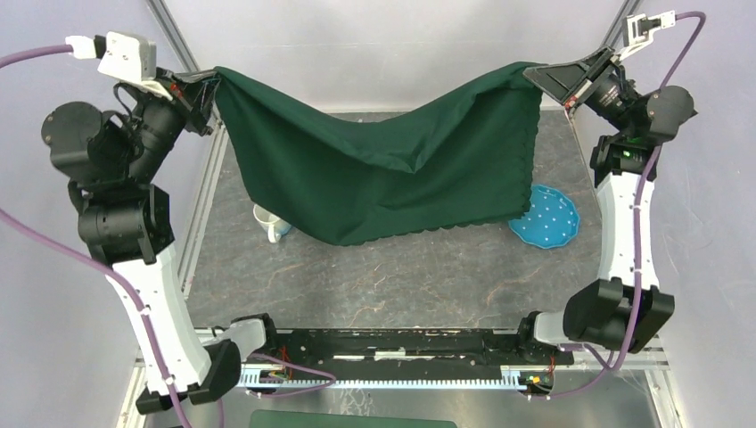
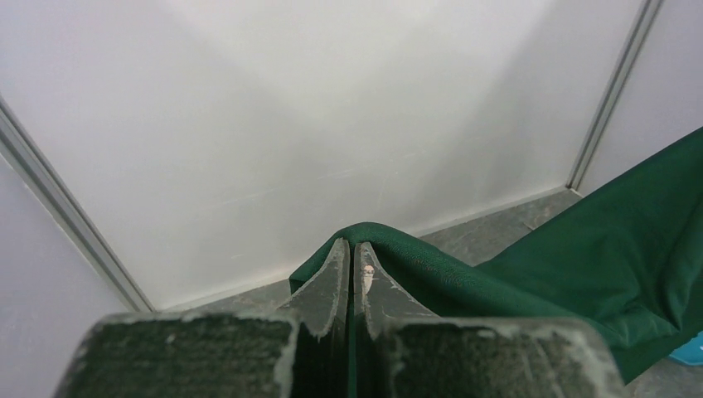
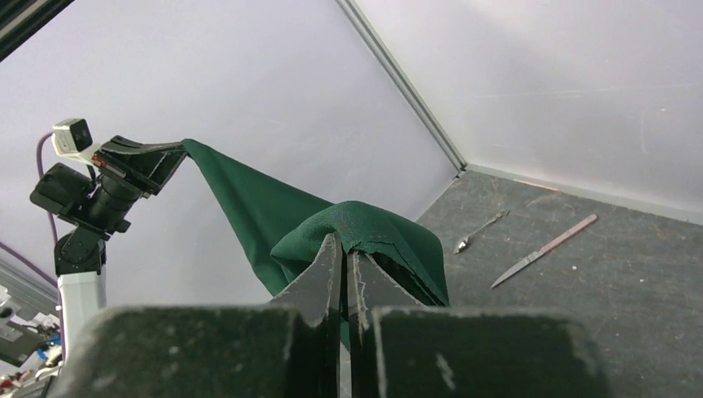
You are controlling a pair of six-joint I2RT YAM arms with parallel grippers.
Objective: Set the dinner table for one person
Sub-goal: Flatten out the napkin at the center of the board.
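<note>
The cloth (image 1: 383, 174) was a plain deep green with a scalloped lower edge. The counter (image 1: 401, 285) was dark grey and stone-like, run through with faint pale and reddish veins. The plate (image 1: 546, 218) was bright blue, scattered with small white dots. The mug (image 1: 268, 220) was white with some blue on its side. The knife (image 3: 543, 250) had a silvery blade and a reddish-pink handle. The arms (image 1: 152, 294) were black and white, their cables (image 1: 31, 55) purple. The walls (image 2: 332, 99) were pale grey-lilac.
</note>
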